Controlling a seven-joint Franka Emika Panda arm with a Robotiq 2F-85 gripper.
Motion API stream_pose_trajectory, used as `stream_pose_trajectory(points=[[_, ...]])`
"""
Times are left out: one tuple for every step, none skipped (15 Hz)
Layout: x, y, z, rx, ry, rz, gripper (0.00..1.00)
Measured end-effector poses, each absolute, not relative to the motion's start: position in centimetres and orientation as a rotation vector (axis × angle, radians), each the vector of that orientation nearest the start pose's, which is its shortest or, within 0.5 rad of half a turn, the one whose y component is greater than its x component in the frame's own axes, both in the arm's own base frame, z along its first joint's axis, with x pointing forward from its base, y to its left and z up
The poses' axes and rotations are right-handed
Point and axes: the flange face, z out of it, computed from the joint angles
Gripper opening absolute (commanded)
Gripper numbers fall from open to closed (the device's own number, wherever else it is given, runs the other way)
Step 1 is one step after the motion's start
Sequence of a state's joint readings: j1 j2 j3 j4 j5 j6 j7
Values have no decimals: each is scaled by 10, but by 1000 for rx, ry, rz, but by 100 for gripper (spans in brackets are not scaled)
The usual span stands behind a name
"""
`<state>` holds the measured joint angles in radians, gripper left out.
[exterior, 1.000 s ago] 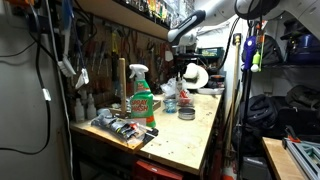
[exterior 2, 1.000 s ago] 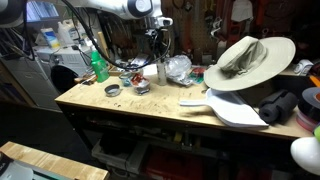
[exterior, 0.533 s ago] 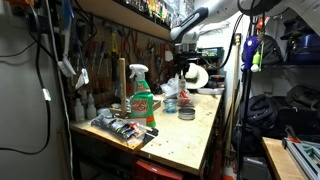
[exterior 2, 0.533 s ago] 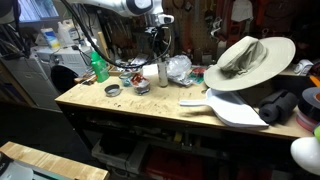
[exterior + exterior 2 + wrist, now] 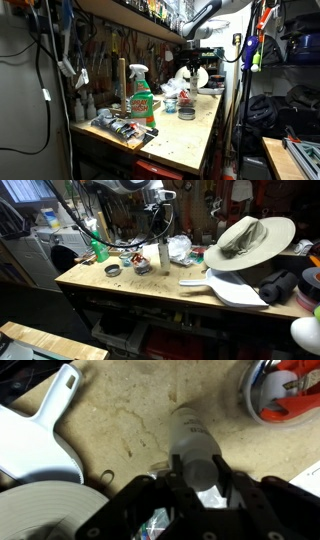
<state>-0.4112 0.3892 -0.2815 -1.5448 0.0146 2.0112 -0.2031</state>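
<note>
Since a second ago the arm [image 5: 206, 14] has swung toward three o'clock in an exterior view and stands higher. The grey bottle [image 5: 162, 256] it carries has come nearer the front edge of the worktop [image 5: 120, 288]. The jaws are clamped on the upper part of the bottle, one finger on each side, as the wrist view shows plainly. The bottle hangs upright beneath them, and in the wrist view its length runs toward twelve o'clock. Whether its base touches the worktop or sits just above it, I cannot tell.

In the wrist view a white dustpan [image 5: 35, 445] lies at nine o'clock from the bottle, apart from it, with its handle reaching up toward one o'clock. A pale hat [image 5: 40, 510] shows its brim at seven o'clock. A round tin [image 5: 285, 390] with red things inside sits at two o'clock, well apart from the bottle.

In an exterior view the bottle is between that tin, near it at nine o'clock, and a crumpled clear bag [image 5: 180, 248] just beside it at one o'clock. The hat rests at three o'clock, over the dustpan. A green spray bottle [image 5: 98, 246] stands farther off at ten o'clock, and a small lid [image 5: 113, 270] lies on the worktop at eight o'clock.
</note>
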Motion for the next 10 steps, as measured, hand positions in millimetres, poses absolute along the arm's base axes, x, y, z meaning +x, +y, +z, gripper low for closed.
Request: stream_pose_trajectory(points=[[529, -414, 446, -3182, 739, -83, 10], [518, -413, 449, -3191, 718, -97, 10], [507, -412, 453, -3198, 700, -112, 10], [497, -410, 457, -3206, 681, -121, 10], [485, -406, 462, -3212, 660, -124, 10], [474, -403, 466, -3218, 635, -120, 10], [463, -398, 470, -3225, 609, -113, 10], [453, -392, 472, -3233, 586, -103, 10], [444, -385, 474, -3240, 565, -90, 10], [436, -377, 474, -3247, 544, -76, 10]])
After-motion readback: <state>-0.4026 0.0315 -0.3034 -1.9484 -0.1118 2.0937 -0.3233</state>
